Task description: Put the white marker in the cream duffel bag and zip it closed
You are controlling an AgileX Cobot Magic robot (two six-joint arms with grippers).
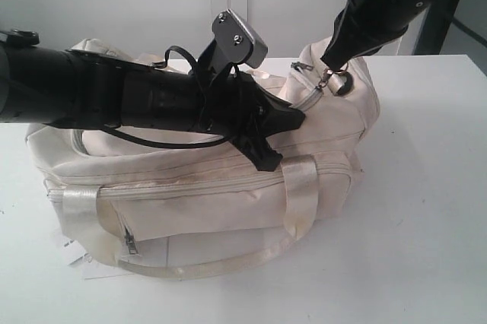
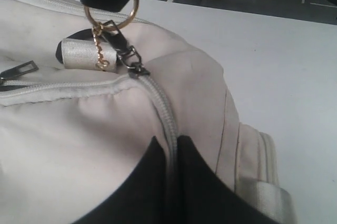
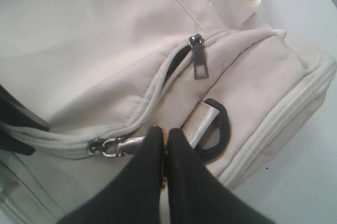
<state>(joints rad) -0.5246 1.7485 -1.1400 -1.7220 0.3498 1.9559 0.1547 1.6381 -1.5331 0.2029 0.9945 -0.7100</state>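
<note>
The cream duffel bag sits upright on the white table. My left gripper reaches across its top and is shut on the bag's zipped seam; the zip tape runs between the two black fingers of the left gripper. My right gripper is at the bag's right end. The right gripper is shut on the gold ring chained to the main zipper slider. The zip looks closed up to that slider. The white marker is not in view.
The main zip is still partly open near the bag's end. A black D-ring sits at the bag's end. A white paper tag pokes out under the bag's left corner. The table extends to the right and front.
</note>
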